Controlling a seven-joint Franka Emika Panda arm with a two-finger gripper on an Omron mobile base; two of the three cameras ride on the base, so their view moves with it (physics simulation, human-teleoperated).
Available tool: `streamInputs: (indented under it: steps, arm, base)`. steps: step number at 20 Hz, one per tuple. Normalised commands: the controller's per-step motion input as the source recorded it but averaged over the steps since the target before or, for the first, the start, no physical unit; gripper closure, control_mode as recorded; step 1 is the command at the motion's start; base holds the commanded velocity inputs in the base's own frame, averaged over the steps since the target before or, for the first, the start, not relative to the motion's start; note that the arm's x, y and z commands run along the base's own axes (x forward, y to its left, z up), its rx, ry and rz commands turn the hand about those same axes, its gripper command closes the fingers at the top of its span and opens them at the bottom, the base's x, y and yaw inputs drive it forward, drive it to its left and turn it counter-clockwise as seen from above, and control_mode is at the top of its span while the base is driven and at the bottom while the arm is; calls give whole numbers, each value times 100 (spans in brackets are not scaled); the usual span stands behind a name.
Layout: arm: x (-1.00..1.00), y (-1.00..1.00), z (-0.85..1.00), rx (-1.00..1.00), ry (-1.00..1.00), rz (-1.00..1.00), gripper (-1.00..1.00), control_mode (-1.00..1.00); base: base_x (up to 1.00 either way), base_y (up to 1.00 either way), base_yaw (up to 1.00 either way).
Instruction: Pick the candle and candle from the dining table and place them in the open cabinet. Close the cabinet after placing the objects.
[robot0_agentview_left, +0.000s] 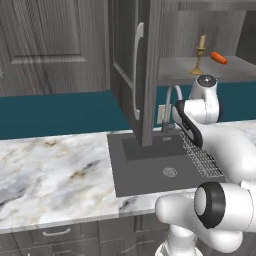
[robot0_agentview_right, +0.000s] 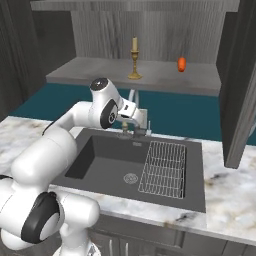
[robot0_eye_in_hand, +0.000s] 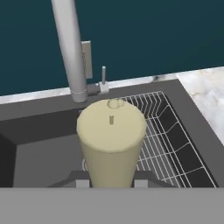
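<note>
A cream candle (robot0_eye_in_hand: 111, 140) stands upright between my fingertips in the hand view, with my gripper (robot0_eye_in_hand: 110, 184) shut on its lower part; its holder is hidden. It hangs above the dark sink (robot0_eye_in_hand: 39, 157), in front of the faucet (robot0_eye_in_hand: 70, 52). A second cream candle on a brass-gold holder (robot0_agentview_right: 134, 59) stands on the shelf of the open cabinet (robot0_agentview_right: 150, 77); it is also seen as the brass candle (robot0_agentview_left: 199, 56) from the left. The dining table is out of view.
A small orange-red carrot (robot0_agentview_right: 181, 64) lies on the same shelf, right of the brass candle. The cabinet's open door (robot0_agentview_left: 136, 70) hangs left of the shelf, over the sink's edge. A wire rack (robot0_agentview_right: 162, 167) fills the sink's right half. Marble counter (robot0_agentview_left: 50, 170) spreads left.
</note>
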Motion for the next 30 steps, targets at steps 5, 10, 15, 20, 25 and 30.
streamInputs:
  steps: [5, 10, 15, 20, 25, 30]
  arm:
    - [0, 0, 0, 0, 0, 0, 100, 100]
    - [0, 0, 0, 0, 0, 0, 100, 100]
    - [0, 0, 0, 0, 0, 0, 100, 100]
    - [-6, 0, 0, 0, 0, 0, 100, -100]
    - [-31, -5, 31, 0, -6, 3, 100, -100]
    - [-23, 0, 100, 3, -19, 1, 100, -100]
  base:
    - [6, -6, 2]
    - [0, 0, 0]
    - [0, 0, 0]
    - [0, 0, 0]
    - [0, 0, 0]
    - [0, 0, 0]
